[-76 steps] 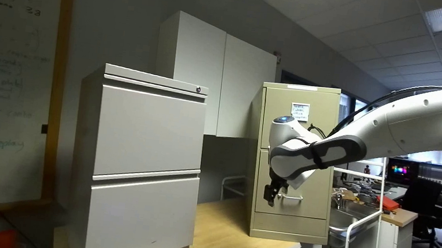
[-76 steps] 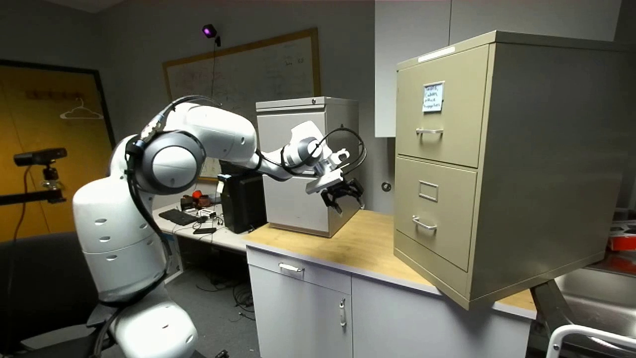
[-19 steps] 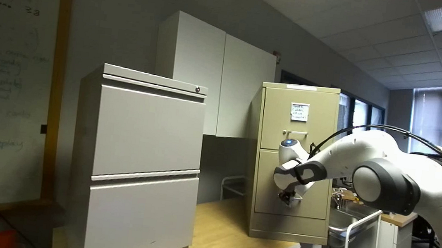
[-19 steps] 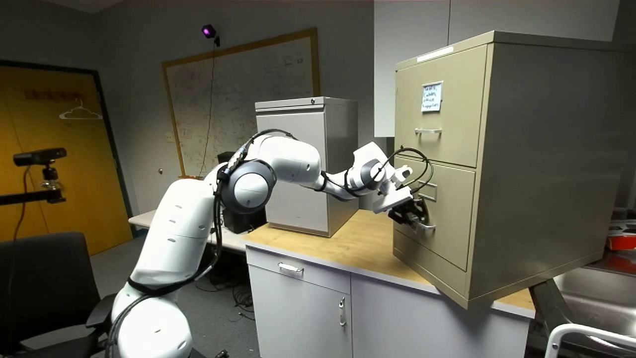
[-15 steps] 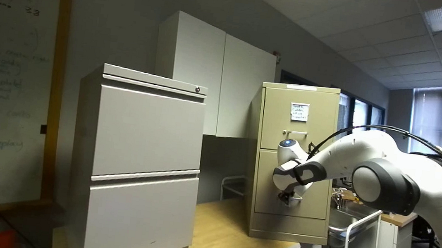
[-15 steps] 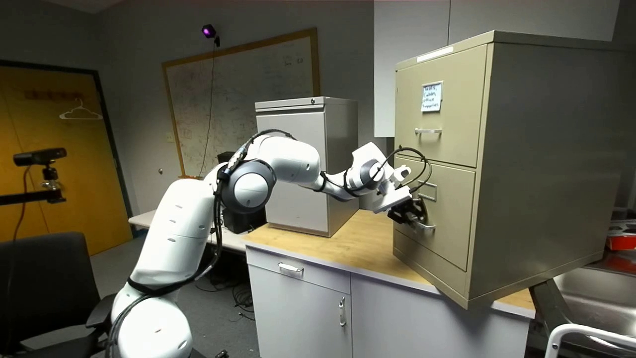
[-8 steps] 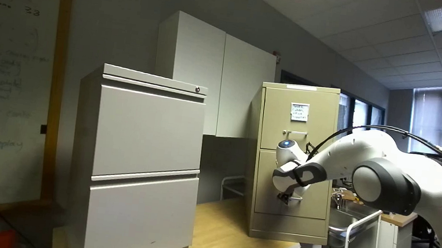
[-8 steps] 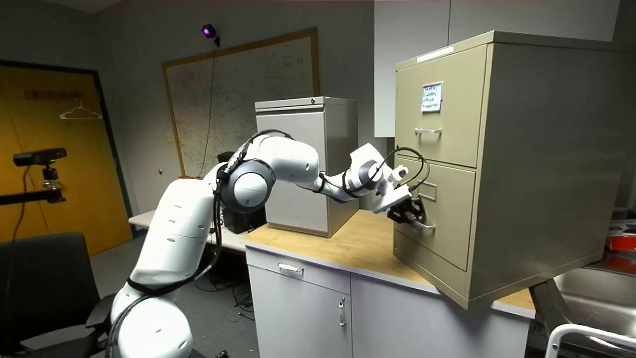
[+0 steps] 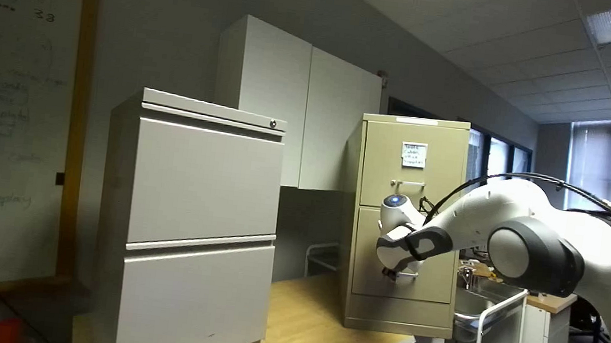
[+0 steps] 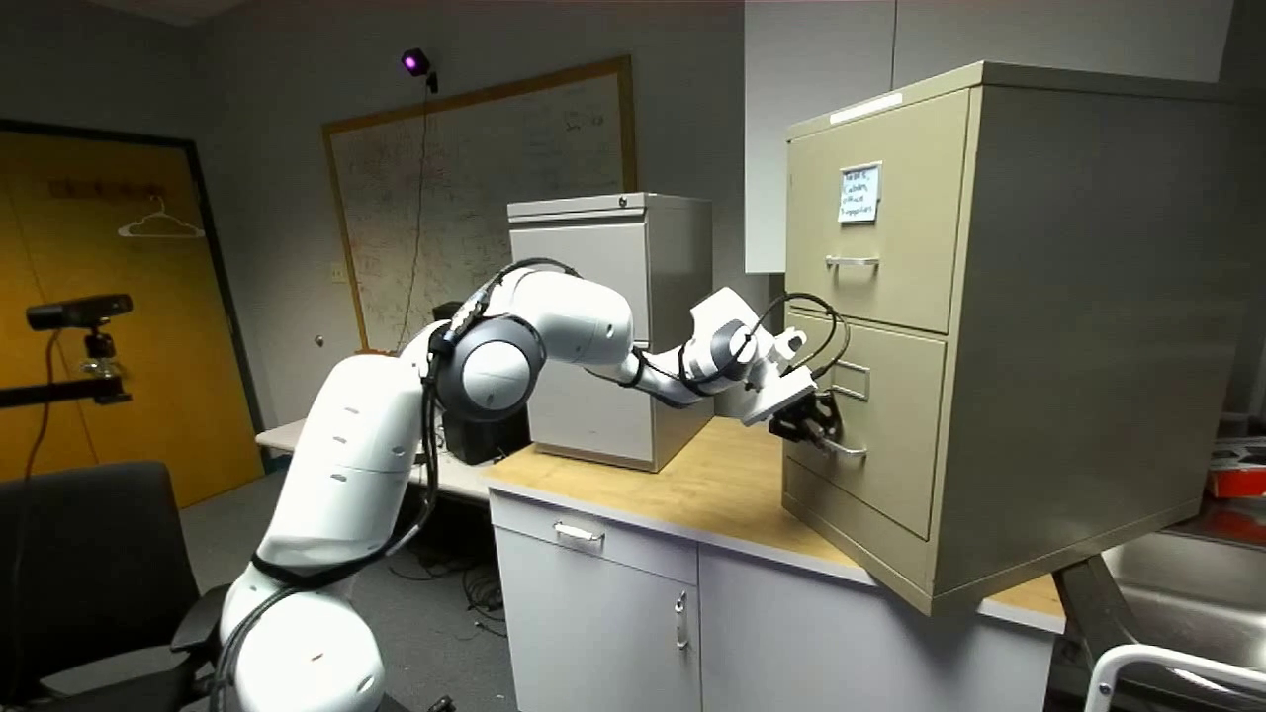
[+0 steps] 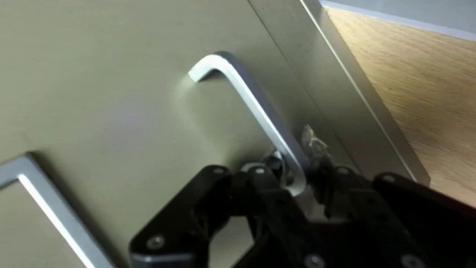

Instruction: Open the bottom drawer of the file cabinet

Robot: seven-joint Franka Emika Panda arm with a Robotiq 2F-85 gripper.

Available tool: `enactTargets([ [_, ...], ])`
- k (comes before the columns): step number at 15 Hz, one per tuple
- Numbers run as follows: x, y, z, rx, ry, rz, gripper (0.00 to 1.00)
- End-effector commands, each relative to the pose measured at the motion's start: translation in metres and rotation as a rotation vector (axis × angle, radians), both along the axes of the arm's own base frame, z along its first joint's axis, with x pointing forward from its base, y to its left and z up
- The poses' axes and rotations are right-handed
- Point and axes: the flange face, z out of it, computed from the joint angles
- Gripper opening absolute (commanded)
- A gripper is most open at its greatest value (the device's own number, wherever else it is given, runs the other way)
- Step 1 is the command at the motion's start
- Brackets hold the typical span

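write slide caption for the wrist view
Tool closed around one end of the silver handle on the bottom drawer, label frame lower left.

Whiteboard (image 10: pixel 504 188) hangs on gry wall (image 10: pixel 692 129) nr yel door (image 10: pixel 158 336).

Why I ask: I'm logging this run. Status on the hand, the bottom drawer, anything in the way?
Hand at one end of the bottom handle, fingers either side, firm grip unconfirmed. Bottom drawer shut. Robot's own arm out in front.
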Motion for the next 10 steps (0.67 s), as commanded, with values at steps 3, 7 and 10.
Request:
enactTargets([
  [3, -0.019, 0.054, -0.034, -0.132, 0.055, 0.178, 0.05],
  [7, -0.024, 0.066, -0.047, -0.360, 0.095, -0.066, 0.05],
  [10, -0.029, 0.101, -0.068, -0.516, 0.161, -0.135, 0.05],
])
